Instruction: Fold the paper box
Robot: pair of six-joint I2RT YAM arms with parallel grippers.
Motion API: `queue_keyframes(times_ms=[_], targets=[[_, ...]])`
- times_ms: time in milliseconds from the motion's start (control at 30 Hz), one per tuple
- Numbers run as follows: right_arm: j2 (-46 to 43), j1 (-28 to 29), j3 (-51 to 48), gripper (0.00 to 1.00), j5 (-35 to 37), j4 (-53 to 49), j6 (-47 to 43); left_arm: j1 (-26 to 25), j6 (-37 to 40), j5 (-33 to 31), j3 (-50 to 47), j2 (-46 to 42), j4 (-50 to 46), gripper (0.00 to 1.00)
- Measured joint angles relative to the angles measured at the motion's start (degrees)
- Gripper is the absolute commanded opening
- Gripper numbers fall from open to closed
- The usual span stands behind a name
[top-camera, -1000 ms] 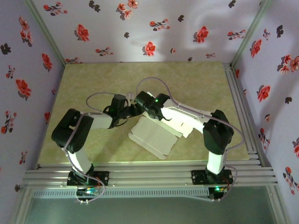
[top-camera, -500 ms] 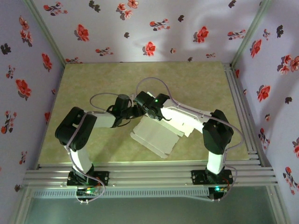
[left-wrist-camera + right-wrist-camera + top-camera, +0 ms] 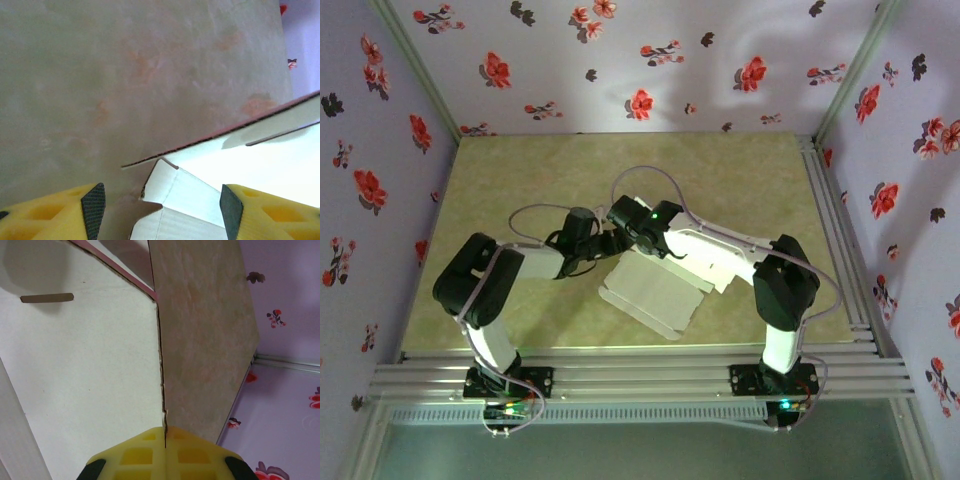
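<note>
- I see my right gripper (image 3: 164,435) pinched closed on the paper box (image 3: 85,370) edge.
- My left gripper (image 3: 161,207) stands open, a white flap between its jaws.

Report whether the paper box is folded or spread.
Spread: the paper box is an open sheet, white face up, tabs sticking out.

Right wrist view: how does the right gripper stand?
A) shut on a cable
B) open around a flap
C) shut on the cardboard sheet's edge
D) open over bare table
C: the right gripper is pressed shut, and the edge of the paper box runs straight into the seam where its yellow halves meet.
</note>
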Motion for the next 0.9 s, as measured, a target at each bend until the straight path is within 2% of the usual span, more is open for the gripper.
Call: queue_keyframes(times_ms=[200, 367, 600, 900], targets=[[0.00, 0.00, -0.87, 0.00, -0.02, 0.85, -0.17, 5.07, 3.43, 4.63, -1.60, -3.58, 2.40, 0.65], [0.00, 0.31, -0.92, 0.00, 0.07, 1.31, -0.70, 9.70, 7.72, 9.57, -1.40, -4.72, 2.84, 0.59], [0.02, 1.57, -0.92, 0.00, 0.70, 1.73, -1.05, 10.05, 16.48, 16.46, 2.19, -4.28, -0.17, 0.60], [0.24, 1.66, -0.96, 0.00, 0.70, 2.38, -1.05, 10.05, 27.43, 23.15, 11.06, 0.46, -6.32, 0.51]])
